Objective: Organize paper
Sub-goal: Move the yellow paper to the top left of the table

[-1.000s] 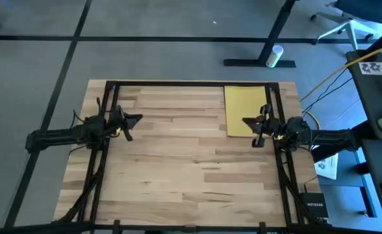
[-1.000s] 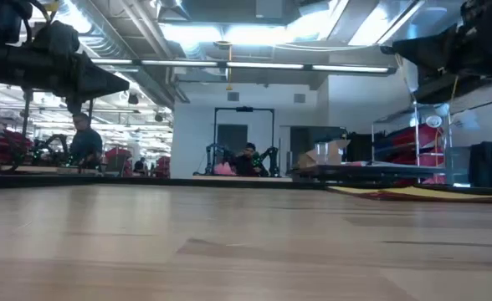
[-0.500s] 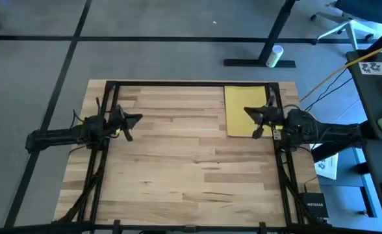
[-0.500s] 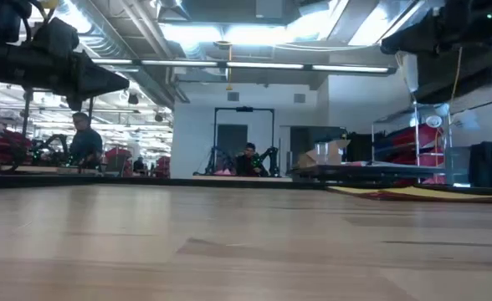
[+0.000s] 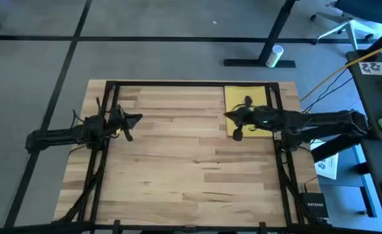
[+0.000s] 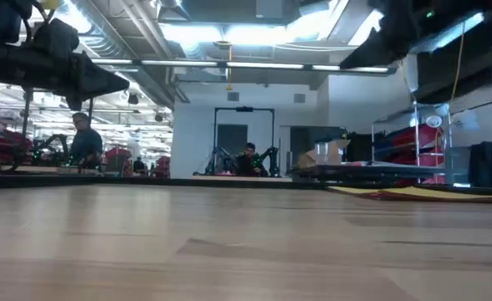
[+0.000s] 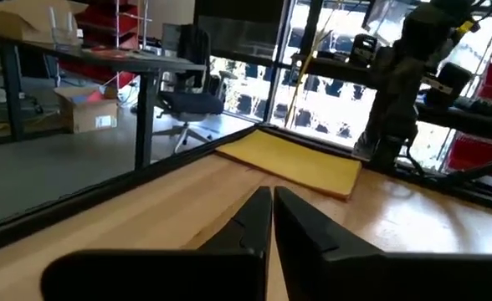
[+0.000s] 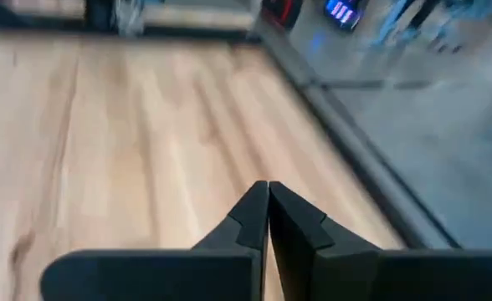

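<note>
Paper (image 5: 245,104) beneath right tool (image 5: 232,117), fingers together.

We are seeing one flat stack of thin paper sheets (image 5: 245,103) with a yellow sheet on top; how many sheets are lying under it we cannot tell. We are counting two dark robot arms, one wide wooden table (image 5: 178,169), and two people (image 6: 85,140) sitting far behind it.
</note>
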### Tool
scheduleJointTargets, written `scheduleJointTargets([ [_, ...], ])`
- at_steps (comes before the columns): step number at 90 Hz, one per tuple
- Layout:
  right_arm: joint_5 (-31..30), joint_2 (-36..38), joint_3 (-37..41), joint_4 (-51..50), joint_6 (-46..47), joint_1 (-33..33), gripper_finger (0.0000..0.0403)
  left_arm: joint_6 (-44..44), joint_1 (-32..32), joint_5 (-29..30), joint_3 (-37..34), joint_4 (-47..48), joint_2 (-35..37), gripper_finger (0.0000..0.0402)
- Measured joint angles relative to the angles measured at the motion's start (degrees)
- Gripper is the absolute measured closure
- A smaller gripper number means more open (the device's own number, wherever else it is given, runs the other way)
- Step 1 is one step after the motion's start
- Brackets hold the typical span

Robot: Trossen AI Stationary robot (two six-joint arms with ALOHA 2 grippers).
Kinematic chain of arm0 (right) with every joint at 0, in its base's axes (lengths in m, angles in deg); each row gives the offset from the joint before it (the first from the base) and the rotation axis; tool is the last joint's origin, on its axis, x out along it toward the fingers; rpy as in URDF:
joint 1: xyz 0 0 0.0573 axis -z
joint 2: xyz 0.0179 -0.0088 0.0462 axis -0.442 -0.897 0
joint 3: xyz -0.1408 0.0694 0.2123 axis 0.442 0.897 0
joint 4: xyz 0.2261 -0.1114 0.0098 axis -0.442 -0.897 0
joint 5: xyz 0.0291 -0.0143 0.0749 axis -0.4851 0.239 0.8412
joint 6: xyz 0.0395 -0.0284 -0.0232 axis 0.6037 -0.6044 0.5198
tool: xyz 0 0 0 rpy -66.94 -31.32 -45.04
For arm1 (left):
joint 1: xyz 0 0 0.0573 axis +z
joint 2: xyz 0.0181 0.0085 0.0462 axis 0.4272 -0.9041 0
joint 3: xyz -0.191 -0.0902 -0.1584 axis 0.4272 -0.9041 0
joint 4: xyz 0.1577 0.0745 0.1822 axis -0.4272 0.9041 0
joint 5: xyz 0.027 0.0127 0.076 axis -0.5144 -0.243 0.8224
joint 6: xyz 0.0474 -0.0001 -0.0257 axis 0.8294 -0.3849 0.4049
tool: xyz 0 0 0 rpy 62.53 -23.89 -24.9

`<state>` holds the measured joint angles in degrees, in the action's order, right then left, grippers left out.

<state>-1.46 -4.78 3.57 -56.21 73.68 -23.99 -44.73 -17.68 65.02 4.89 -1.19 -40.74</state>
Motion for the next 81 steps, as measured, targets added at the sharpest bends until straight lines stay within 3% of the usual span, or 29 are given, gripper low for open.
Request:
scheduleJointTargets([
  [19,3.6,-13.1,-4.6,-12.3,5.9,0.0,0.0331,3.6,0.0,0.0,0.0,-0.3,0.0,0.0402],
  [36,4.0,-19.2,-6.3,-20.1,9.4,0.0,0.0275,7.1,0.0,0.3,0.0,-0.7,0.0,0.0402],
  [81,4.1,-20.4,-3.3,-25.0,9.5,0.0,0.0268,10.1,0.0,1.5,0.0,-0.1,0.0,0.0402],
])
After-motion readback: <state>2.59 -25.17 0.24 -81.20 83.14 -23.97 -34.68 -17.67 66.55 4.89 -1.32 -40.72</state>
